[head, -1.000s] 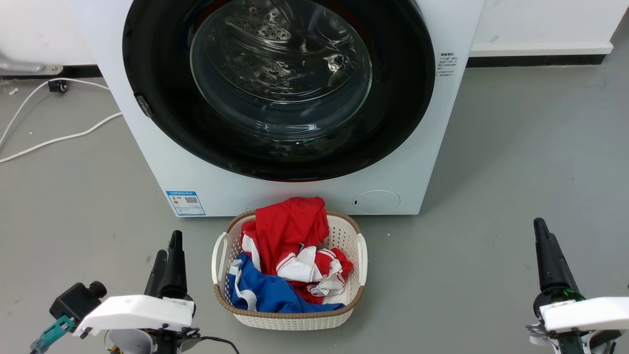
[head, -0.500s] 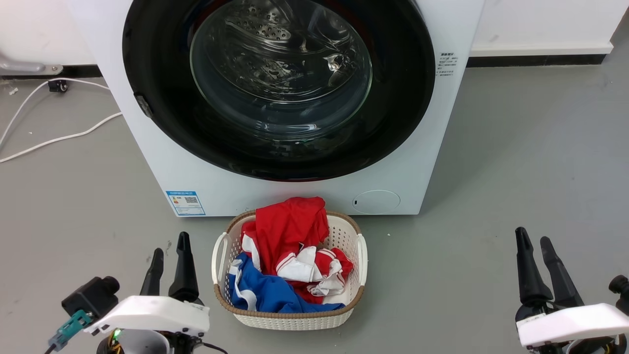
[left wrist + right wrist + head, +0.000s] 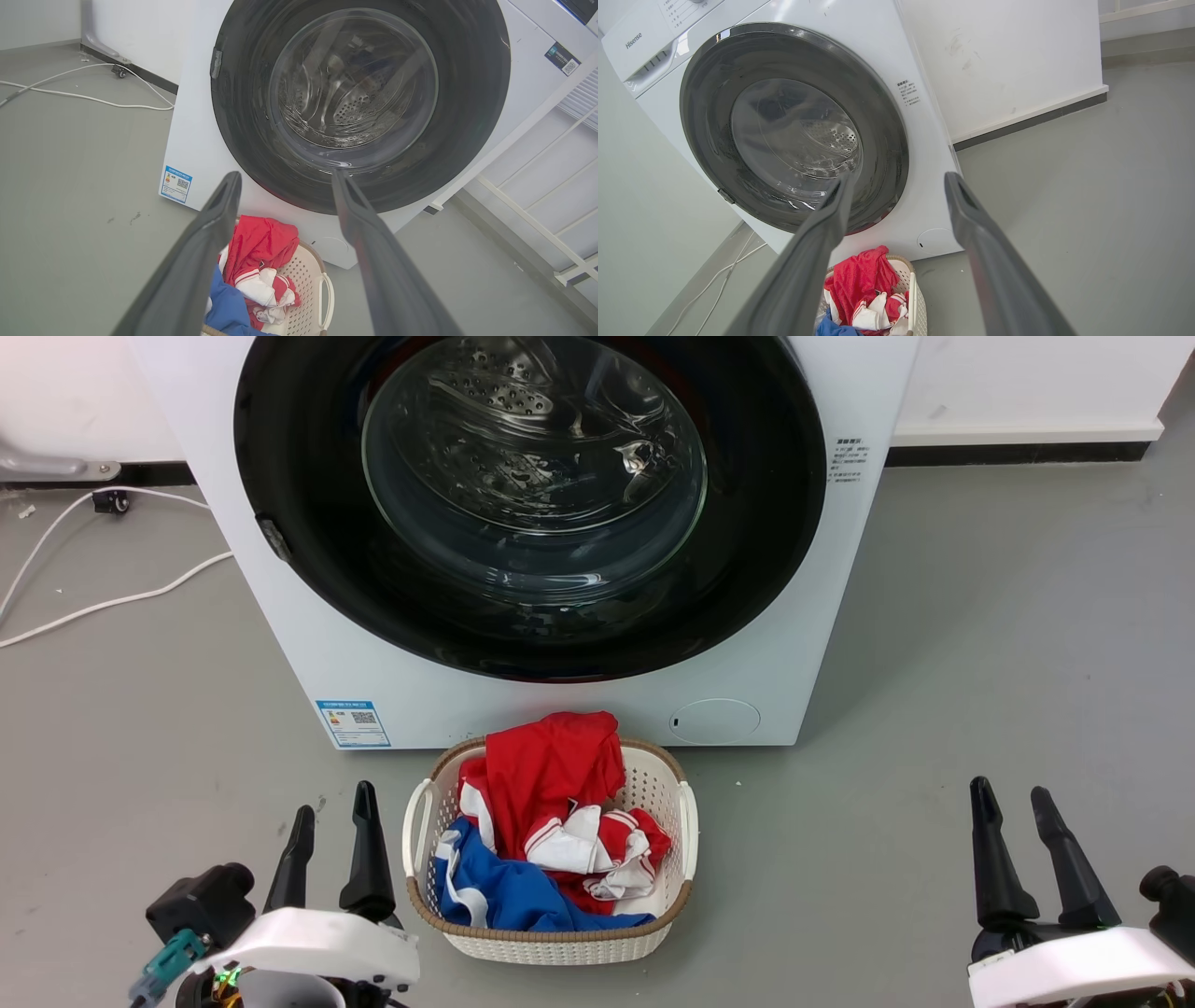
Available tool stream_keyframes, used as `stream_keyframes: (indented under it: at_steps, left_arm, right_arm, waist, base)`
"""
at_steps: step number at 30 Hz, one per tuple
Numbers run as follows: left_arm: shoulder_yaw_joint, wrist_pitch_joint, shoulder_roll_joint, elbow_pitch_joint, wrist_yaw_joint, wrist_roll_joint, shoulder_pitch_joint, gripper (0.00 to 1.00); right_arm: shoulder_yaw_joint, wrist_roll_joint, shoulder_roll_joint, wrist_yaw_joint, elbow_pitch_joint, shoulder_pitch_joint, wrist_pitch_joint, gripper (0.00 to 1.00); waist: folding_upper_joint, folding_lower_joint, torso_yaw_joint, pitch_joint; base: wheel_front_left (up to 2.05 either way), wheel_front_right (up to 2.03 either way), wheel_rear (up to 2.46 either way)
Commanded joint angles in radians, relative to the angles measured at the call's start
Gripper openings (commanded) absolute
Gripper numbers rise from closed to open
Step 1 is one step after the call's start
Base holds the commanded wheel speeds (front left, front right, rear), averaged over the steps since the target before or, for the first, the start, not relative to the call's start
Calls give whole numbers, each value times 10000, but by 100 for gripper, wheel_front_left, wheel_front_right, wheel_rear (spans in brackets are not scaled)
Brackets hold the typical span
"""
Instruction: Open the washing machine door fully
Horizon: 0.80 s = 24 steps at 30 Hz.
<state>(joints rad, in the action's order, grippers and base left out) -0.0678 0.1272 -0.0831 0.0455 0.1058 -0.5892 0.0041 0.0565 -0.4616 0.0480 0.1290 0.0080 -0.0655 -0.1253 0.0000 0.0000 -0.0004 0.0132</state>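
Left pincer (image 3: 333, 801) and right pincer (image 3: 1008, 790) hang low, fingers spread, gripping nothing. Ahead and above them, the washing machine door (image 3: 766, 523) sits shut, flush on the washing machine (image 3: 308, 644): glossy black ring, clear glass bowl. Its small grey tab (image 3: 273, 537) lies on the left rim, so the left arm looks nearer.

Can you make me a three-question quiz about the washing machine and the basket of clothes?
1. Where is the basket, by the washing machine? A on top; B on the floor in front; C inside
2. What colours are the clothes? A green, yellow; B red, white, blue; C all black
3. The washing machine door is: A shut; B wide open; C missing
Answers: B, it stands on the floor before the machine; B, those colours show; A, its black disc lies flat on the front.
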Motion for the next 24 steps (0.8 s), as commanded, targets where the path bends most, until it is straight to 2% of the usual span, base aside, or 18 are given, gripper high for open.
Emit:
stream_keyframes:
  at_steps: [1,24]
  left_arm:
    - [-62,112,-61,-161,-8,306,25,100]
    - [-186,671,114,-180,-296,2421,426,100]
  right_arm:
    - [-22,323,34,17,-182,-26,-122,100]
    - [-154,2515,35,21,-773,-543,-701,100]
  waist:
    - [0,0,1,-8]
    - [0,0,18,-64]
  base:
    - [0,0,0]
    - [0,0,0]
